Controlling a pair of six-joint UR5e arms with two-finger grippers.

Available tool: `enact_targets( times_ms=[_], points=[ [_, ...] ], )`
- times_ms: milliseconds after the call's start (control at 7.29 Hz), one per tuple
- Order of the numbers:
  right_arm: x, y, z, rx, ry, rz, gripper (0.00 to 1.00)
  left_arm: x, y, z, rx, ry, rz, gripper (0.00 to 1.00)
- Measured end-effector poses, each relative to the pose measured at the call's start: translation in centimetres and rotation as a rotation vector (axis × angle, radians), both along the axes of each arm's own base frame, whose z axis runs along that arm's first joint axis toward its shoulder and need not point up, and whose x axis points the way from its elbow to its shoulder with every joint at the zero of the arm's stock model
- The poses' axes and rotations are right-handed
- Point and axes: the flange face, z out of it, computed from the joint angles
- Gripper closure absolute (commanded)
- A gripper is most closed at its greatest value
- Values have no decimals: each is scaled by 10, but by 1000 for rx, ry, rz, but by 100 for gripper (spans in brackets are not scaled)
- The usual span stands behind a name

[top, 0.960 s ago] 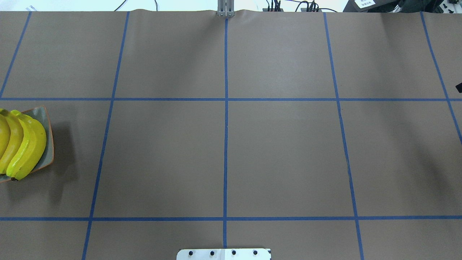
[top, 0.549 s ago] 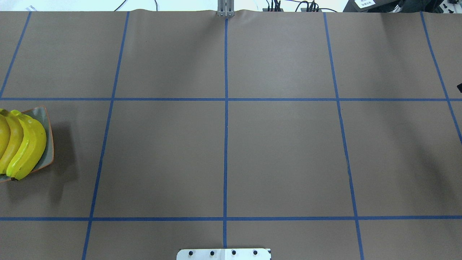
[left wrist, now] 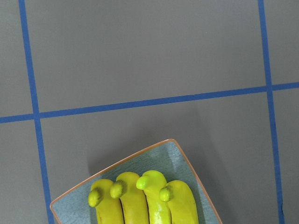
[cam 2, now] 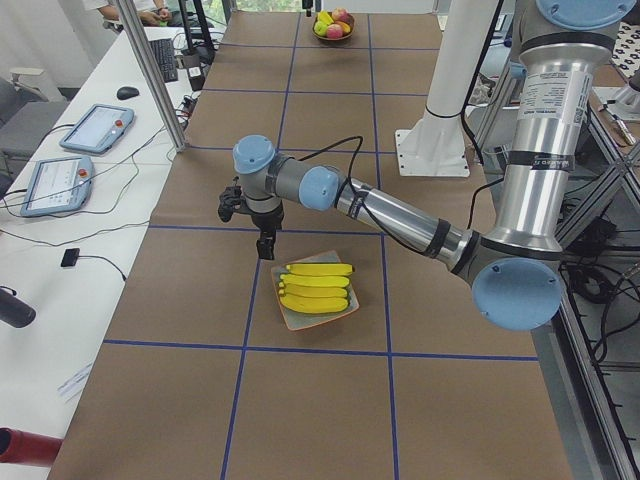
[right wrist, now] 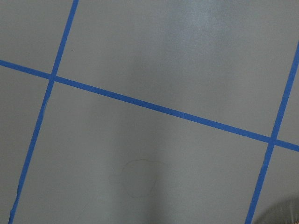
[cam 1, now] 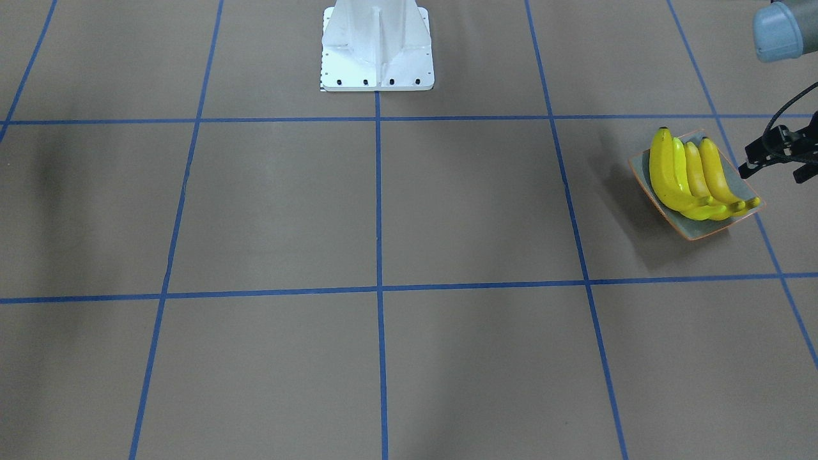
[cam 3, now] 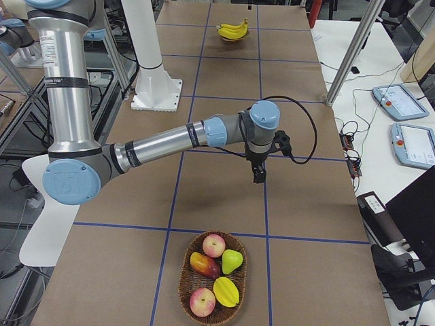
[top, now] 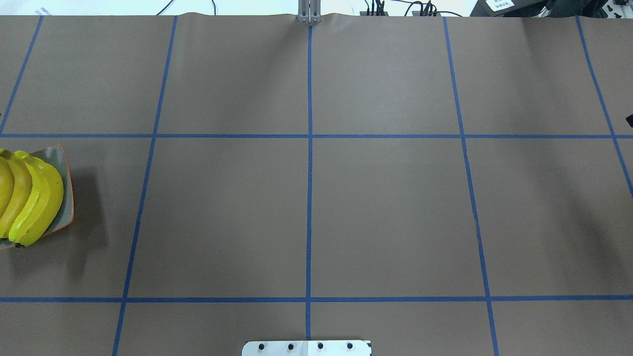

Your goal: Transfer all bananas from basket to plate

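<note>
Four yellow bananas (cam 1: 677, 176) lie side by side on the square grey-green plate (cam 1: 695, 225) with an orange rim, at the table's left end. They also show in the overhead view (top: 34, 202), the exterior left view (cam 2: 315, 285) and the left wrist view (left wrist: 145, 200). My left gripper (cam 2: 266, 252) hangs above the table just beside the plate (cam 2: 300, 320) and holds nothing I can see. My right gripper (cam 3: 259, 178) hangs over bare table near the right end. Both are open.
A woven basket (cam 3: 187, 285) at the right end holds apples, a green pear and other fruit; I see no banana in it. The white robot base (cam 1: 377, 48) stands at mid table. Tablets and cables lie on the side bench (cam 2: 80, 150).
</note>
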Motion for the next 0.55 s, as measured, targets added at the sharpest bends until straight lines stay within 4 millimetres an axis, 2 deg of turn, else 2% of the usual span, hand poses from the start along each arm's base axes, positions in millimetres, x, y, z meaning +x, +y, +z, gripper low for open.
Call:
enact_targets(
  times_ms=[549],
  points=[
    [3,2,-1,2,-1,6,0,-3,6,0,15,-4,-2,0]
  ],
)
